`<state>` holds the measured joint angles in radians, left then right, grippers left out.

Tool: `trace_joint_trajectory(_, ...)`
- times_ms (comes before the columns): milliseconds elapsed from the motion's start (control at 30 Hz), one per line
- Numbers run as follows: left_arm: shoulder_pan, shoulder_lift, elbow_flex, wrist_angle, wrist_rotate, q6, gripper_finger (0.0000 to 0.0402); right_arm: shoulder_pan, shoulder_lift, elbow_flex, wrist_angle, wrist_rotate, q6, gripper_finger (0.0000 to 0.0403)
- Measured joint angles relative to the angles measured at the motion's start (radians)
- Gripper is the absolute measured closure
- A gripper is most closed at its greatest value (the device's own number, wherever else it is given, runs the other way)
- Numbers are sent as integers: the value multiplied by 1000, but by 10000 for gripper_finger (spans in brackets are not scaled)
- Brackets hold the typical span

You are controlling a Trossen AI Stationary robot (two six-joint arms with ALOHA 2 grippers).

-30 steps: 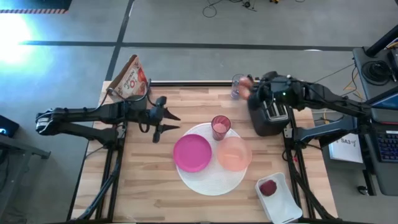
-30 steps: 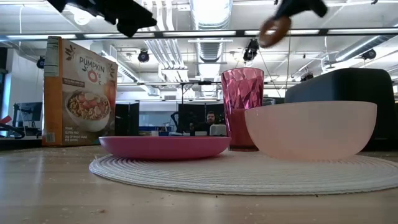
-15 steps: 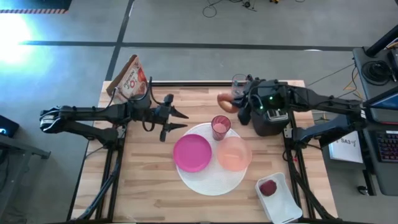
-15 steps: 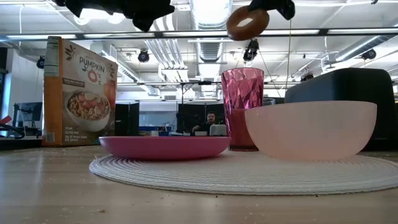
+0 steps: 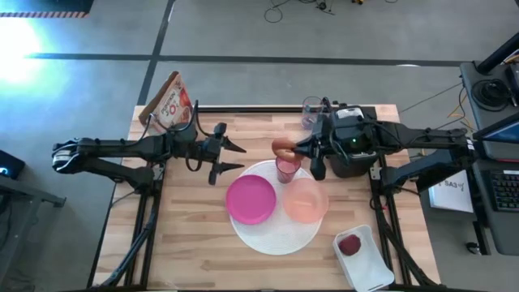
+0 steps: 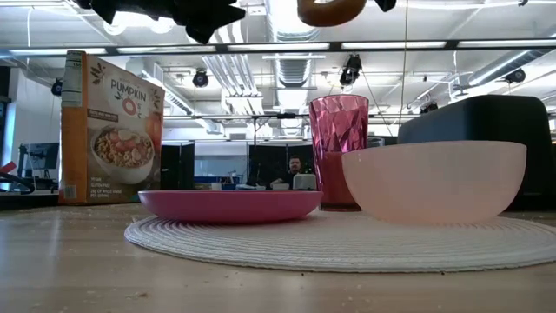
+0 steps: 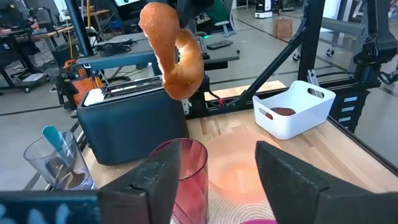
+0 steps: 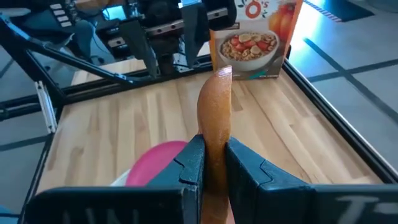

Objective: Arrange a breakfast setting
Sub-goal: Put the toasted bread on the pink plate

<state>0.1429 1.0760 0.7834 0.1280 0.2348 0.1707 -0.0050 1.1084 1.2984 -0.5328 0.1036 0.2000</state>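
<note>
My right gripper (image 5: pixel 292 148) is shut on a brown bagel (image 5: pixel 281 147), high over the table just behind the pink tumbler (image 5: pixel 287 166). The tumbler, a magenta plate (image 5: pixel 250 199) and a translucent peach bowl (image 5: pixel 305 200) stand on the white round disc (image 5: pixel 272 235). My left gripper (image 5: pixel 231 156) is open and empty, in the air left of the tumbler. The cereal box (image 5: pixel 169 104) stands upright at the far left corner. A small red fruit (image 5: pixel 350 244) lies in the white tray (image 5: pixel 369 268). My right gripper pinches the bagel's ring (image 8: pixel 216 134) between its two fingers (image 8: pixel 193 165), one on each flat face. The fingers come about level from the table's right. The bagel stands on edge, lifted clear, and sticks out past the fingertips (image 7: pixel 174 53).
A black toaster (image 5: pixel 353 154) stands at the far right under my right arm. A clear glass (image 5: pixel 310 111) with a utensil in it stands behind it. The white tray sits at the near right corner. Bare wood lies to the left of the disc and in front of it.
My right gripper has carried the bagel from above the toaster toward the table's left and near edges, to just behind the tumbler; the bagel stays clear of everything. My left gripper has moved a little toward the right and then held still, open.
</note>
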Motion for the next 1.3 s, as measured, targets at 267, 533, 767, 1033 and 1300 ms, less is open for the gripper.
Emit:
trace_joint_trajectory(267, -5, 41, 0, 107, 4, -55, 159, 33, 62, 0, 38, -4, -146, 365)
trace_joint_trajectory(533, -12, 110, 0, 193, 11, -95, 157, 54, 127, 6, 106, -8, -277, 365)
trace_joint_trajectory(767, -34, 164, 0, 269, 21, -102, 157, 53, 173, 31, 122, -8, -318, 365)
trace_joint_trajectory(1033, -66, 189, 0, 326, 20, -77, 158, 59, 203, 57, 130, -78, -342, 365)
trace_joint_trajectory(1300, -85, 189, 0, 329, 20, -72, 183, 60, 203, 58, 132, -77, -341, 365)
